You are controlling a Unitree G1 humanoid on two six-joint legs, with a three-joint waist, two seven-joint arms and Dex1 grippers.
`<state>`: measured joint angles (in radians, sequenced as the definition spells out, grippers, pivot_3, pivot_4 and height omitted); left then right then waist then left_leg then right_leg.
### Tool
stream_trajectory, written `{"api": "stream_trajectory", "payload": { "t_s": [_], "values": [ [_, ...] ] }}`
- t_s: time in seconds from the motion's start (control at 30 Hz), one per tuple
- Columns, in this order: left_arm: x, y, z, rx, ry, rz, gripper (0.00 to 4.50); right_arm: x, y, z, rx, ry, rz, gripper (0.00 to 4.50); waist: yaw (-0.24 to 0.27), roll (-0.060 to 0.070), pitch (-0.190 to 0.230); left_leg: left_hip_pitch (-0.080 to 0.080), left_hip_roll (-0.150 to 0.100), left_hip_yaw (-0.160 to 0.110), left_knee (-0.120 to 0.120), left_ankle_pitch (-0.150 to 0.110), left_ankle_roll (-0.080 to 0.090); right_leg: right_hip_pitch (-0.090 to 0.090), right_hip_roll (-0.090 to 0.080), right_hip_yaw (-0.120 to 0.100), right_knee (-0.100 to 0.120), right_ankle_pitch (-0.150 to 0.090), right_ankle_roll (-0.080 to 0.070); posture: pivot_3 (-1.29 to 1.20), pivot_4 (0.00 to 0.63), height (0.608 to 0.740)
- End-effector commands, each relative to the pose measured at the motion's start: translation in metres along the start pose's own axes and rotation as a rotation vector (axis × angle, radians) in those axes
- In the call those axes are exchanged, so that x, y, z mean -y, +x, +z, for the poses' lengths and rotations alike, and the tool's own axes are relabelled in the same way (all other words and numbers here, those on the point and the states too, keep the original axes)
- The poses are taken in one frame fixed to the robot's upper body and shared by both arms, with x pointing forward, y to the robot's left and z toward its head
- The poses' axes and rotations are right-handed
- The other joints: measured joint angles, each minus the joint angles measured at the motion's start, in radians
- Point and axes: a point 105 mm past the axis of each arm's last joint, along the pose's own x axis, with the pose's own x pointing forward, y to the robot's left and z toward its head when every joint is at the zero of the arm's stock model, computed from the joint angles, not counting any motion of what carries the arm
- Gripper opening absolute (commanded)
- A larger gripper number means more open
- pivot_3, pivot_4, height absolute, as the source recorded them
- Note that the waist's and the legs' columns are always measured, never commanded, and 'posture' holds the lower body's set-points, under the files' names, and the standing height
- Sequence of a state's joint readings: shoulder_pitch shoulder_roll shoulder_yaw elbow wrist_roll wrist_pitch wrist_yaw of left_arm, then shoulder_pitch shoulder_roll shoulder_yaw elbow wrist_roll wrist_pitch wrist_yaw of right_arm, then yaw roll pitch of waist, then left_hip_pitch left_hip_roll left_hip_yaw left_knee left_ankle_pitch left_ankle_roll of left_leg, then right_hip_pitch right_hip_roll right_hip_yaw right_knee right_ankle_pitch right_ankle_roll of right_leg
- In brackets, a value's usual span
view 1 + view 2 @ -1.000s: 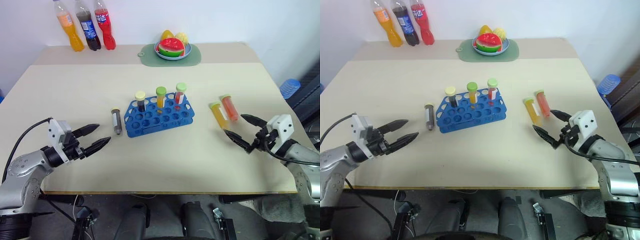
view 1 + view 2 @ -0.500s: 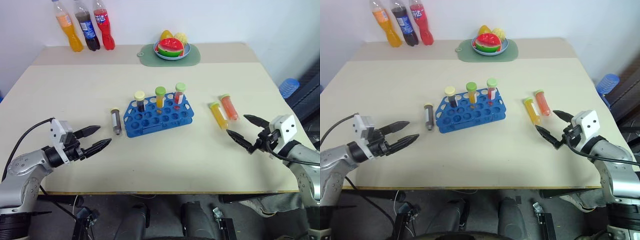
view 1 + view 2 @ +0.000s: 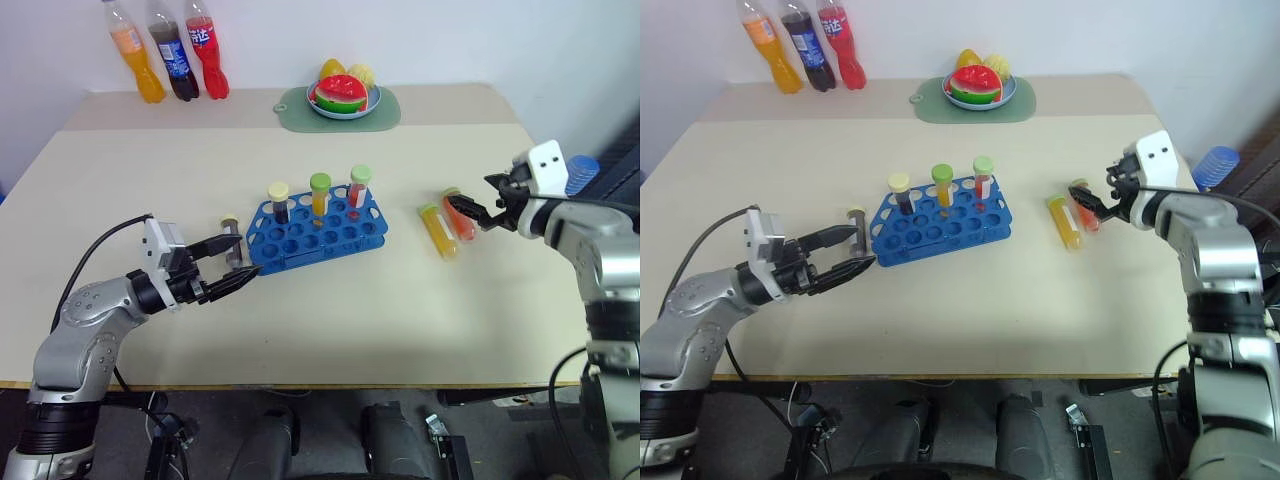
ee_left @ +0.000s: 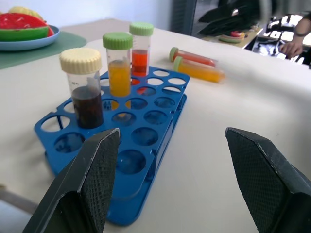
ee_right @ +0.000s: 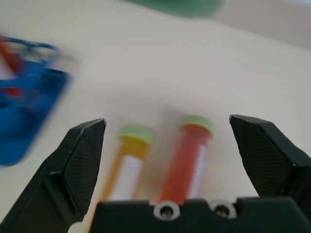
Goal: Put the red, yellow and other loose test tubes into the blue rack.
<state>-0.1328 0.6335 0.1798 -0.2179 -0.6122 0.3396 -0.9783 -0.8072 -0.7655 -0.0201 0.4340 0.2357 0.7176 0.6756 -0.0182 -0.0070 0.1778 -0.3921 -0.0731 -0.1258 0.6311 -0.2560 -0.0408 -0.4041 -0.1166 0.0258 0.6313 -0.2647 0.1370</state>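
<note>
Red tube (image 3: 460,215) and yellow tube (image 3: 437,230) lie side by side on the table (image 3: 330,320) at centre right of the head views, well to the right of the blue rack (image 3: 318,232), green caps toward the far edge and long axes running roughly toward and away from the robot. Right gripper (image 3: 472,210) is still well above the red tube with its two black fingers spread wide and nothing between them; in its wrist view both tubes lie lengthwise between the open fingers, the red one nearer the middle, so the jaws would close across the tube's width. Neither fingertip touches it yet.

At lower left of centre the dark tube (image 3: 232,237) lies just beside the rack's left end, its axis also running near to far. Left gripper (image 3: 232,263) is still held high near that tube, fingers parted and empty, pointing toward the rack; one finger overlaps the tube in the head view.

Three capped tubes already stand in the rack's back row. By position, the right arm is the one for red and yellow, the left for the dark tube, and each grasp still needs a good way of descent
</note>
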Motion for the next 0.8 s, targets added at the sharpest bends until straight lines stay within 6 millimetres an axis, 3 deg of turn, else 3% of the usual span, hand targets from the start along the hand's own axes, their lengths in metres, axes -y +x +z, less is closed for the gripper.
{"api": "stream_trajectory", "payload": {
  "t_s": [0.03, 0.27, 0.53, 0.8],
  "values": [
    [0.006, 0.003, 0.009, 0.026, 0.022, -0.023, 3.62, 0.015, 0.004, 0.001, -0.104, 0.049, -0.009, 4.49, 0.0, 0.0, 0.0, 0.0, 0.0, 0.001, 0.0, 0.0, 0.0, 0.0, 0.0, 0.0, 0.0, 0.0, 0.0, 0.0, 0.15, 0.74],
    [0.017, 0.002, 0.007, 0.026, 0.019, -0.021, 3.62, 0.021, 0.02, -0.001, -0.225, 0.045, -0.014, 4.49, -0.003, 0.0, 0.0, -0.001, 0.0, 0.004, -0.001, 0.0, 0.0, -0.001, 0.0, 0.0, 0.0, 0.0, 0.0, 0.0, 0.15, 0.74],
    [0.026, -0.006, 0.009, 0.056, -0.041, 0.03, 3.62, 0.008, 0.032, -0.015, -0.319, 0.007, 0.034, 4.49, -0.007, 0.001, 0.001, -0.001, 0.0, 0.004, -0.001, 0.0, 0.0, -0.002, 0.0, 0.001, 0.001, 0.0, 0.0, 0.0, 0.15, 0.74],
    [0.033, -0.009, 0.012, 0.067, -0.073, 0.051, 3.62, 0.003, 0.035, -0.014, -0.366, -0.026, 0.029, 4.49, -0.021, 0.001, 0.001, -0.001, 0.0, 0.004, -0.001, 0.0, 0.0, -0.003, 0.0, 0.001, 0.001, 0.0, 0.0, 0.0, 0.15, 0.74]
  ]
}}
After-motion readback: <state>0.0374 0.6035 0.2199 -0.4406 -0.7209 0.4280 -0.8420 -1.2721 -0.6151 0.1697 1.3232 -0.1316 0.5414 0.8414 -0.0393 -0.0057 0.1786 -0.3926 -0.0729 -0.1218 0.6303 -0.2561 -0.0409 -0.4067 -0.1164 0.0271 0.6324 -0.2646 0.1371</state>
